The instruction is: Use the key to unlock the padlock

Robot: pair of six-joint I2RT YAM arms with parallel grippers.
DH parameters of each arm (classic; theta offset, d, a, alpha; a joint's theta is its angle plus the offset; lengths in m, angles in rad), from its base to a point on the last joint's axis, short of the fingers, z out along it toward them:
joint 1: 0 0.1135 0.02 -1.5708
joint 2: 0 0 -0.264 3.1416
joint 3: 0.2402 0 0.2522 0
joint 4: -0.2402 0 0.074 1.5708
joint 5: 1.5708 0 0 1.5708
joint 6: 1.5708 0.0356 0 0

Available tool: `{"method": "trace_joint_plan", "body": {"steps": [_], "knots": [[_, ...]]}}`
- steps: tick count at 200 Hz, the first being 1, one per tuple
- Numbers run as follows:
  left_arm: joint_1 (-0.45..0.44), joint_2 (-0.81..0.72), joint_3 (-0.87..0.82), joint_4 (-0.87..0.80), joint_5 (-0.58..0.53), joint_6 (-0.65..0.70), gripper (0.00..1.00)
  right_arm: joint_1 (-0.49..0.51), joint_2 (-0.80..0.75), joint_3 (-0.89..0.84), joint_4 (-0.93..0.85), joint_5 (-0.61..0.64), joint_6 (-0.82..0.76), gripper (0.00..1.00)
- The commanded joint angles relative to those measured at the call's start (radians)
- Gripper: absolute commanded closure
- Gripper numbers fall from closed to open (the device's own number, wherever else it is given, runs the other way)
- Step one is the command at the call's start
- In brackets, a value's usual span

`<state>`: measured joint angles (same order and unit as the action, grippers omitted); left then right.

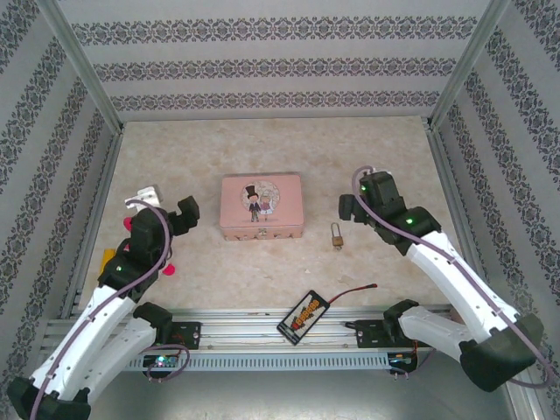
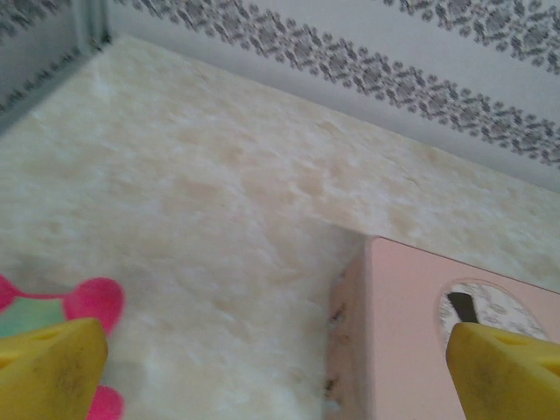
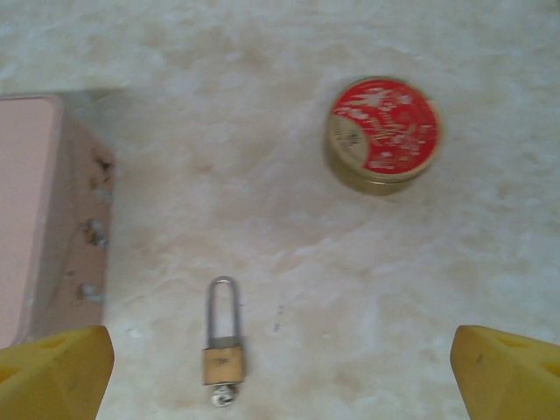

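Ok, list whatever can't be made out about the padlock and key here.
- The key: in the right wrist view, a silvery speck under the padlock is too blurred to identify as it.
- Whether the shackle is latched: too small in the top view, blurred in the right wrist view.
- The pink tin: cut off by the left wrist view's bottom and right edges.

You have a pink tin (image 1: pixel 262 206) with a cartoon couple on its lid lying flat in the middle of the tabletop (image 1: pixel 262 149). A round red-lidded tin (image 3: pixel 383 134) sits well apart to its right. At the near edge, a black printed packet (image 1: pixel 304 317) lies tilted, a red cord (image 1: pixel 354 290) beside it. Near the left edge is a pink-and-green toy (image 2: pixel 92 302).
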<state>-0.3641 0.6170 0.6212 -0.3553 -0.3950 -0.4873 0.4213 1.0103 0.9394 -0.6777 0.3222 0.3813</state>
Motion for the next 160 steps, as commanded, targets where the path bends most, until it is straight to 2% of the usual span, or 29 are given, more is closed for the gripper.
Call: {"method": "trace_joint_plan", "body": {"steps": [1, 18, 37, 63, 92, 124, 160], "knots": [[0.021, -0.048, -0.052, 0.039, -0.131, 0.156, 0.01, -0.035, -0.065, -0.046, 0.041, 0.116, -0.016, 0.02], [0.048, -0.047, -0.085, 0.09, -0.147, 0.207, 0.01, -0.06, -0.132, -0.103, 0.104, 0.12, -0.037, 0.02], [0.112, -0.019, -0.101, 0.133, -0.111, 0.23, 0.01, -0.086, -0.184, -0.165, 0.18, 0.139, -0.053, 0.02], [0.245, 0.048, -0.102, 0.178, 0.005, 0.23, 0.01, -0.108, -0.221, -0.243, 0.304, 0.132, -0.098, 0.02], [0.361, 0.126, -0.113, 0.266, 0.115, 0.237, 0.01, -0.139, -0.244, -0.33, 0.442, 0.151, -0.079, 0.02], [0.405, 0.22, -0.173, 0.435, 0.213, 0.254, 0.01, -0.172, -0.27, -0.456, 0.665, 0.159, -0.114, 0.02], [0.413, 0.33, -0.228, 0.626, 0.256, 0.306, 0.01, -0.212, -0.263, -0.589, 0.946, 0.124, -0.208, 0.02]]}}
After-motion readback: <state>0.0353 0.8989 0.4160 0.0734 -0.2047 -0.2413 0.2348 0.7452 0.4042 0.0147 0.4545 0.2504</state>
